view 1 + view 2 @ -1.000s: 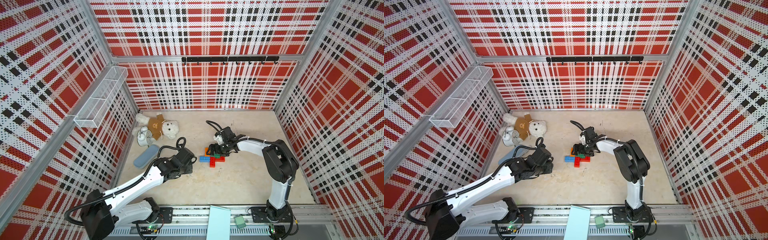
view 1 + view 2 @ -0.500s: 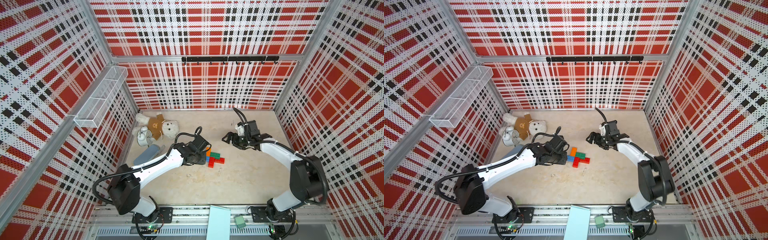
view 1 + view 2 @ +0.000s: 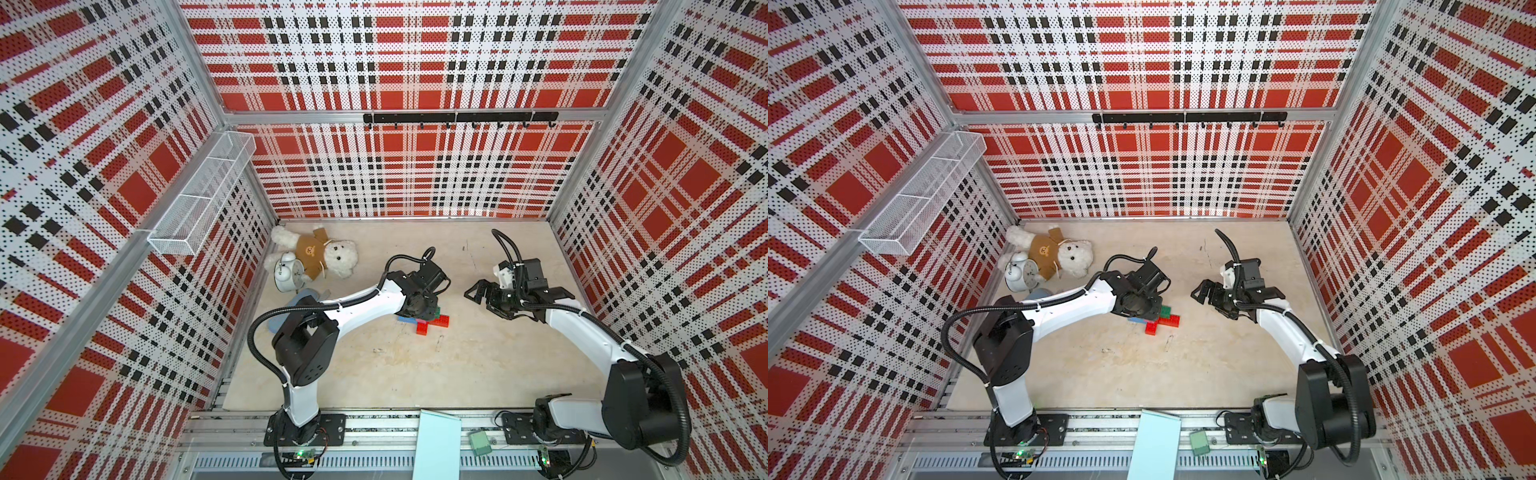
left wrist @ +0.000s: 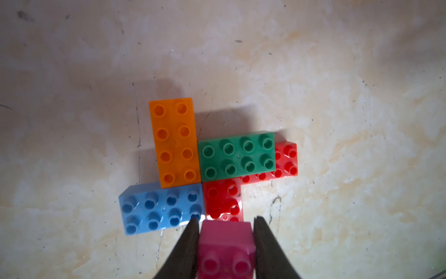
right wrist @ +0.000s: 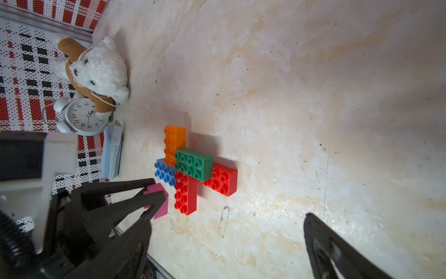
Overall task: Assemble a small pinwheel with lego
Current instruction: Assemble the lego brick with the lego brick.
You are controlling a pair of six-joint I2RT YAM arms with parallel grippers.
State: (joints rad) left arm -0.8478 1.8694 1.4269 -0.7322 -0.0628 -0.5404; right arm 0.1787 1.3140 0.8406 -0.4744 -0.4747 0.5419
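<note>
The left gripper [image 4: 226, 220] holds the pink square brick [image 4: 226, 244] between its jaws, which are set narrow, one finger on each side of it. The brick hangs close to the pinwheel [image 5: 193, 169], near its red arm [image 4: 222, 200] and its blue arm [image 4: 161, 207], and is not joined to it. The pinwheel lies flat on the table [image 3: 415, 365]; its orange arm [image 4: 172, 142] touches its green arm [image 4: 237, 157]. The right gripper [image 3: 480, 299] stands well apart from the pinwheel, its jaws wide and empty.
</note>
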